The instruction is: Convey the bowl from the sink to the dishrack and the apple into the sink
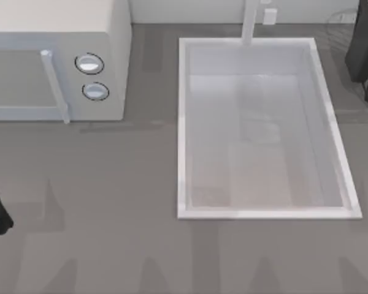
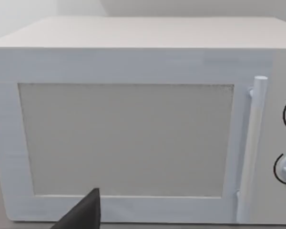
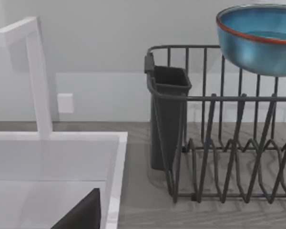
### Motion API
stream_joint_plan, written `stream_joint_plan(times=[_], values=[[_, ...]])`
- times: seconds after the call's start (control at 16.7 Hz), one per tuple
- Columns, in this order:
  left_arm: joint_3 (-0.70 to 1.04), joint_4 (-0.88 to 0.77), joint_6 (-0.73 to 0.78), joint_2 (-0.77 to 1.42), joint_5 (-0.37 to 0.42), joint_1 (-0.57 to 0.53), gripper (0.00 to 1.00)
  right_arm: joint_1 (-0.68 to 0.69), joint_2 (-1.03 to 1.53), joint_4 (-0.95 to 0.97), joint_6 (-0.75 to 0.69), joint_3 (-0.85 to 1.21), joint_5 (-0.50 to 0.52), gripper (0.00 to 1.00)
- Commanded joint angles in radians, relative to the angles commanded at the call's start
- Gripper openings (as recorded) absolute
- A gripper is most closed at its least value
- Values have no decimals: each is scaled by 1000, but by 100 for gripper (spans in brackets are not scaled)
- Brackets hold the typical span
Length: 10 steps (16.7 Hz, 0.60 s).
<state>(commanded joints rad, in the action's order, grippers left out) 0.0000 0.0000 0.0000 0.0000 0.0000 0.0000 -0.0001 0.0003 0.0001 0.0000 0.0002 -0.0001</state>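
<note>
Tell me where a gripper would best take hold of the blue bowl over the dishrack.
Probably the bowl's thin red-brown rim, from above: it sits upright, mouth up, above the dishrack, one finger inside, one outside. The glossy rounded wall looks too wide to span.

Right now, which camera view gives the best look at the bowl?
The right wrist view: the bowl shows its blue side, red-brown rim and teal inside, above the wire dishrack. The top view has the sink with no bowl in its basin; the left wrist view faces the microwave.
</note>
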Motion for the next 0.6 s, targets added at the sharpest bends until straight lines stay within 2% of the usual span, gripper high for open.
stream_joint_plan(times=[0.3,0.6], values=[[0,0,0,0,0,0,100,-18,144,-89,-23,110,-3,100],[0,0,0,0,0,0,100,-68,480,-293,-69,355,-1,100]])
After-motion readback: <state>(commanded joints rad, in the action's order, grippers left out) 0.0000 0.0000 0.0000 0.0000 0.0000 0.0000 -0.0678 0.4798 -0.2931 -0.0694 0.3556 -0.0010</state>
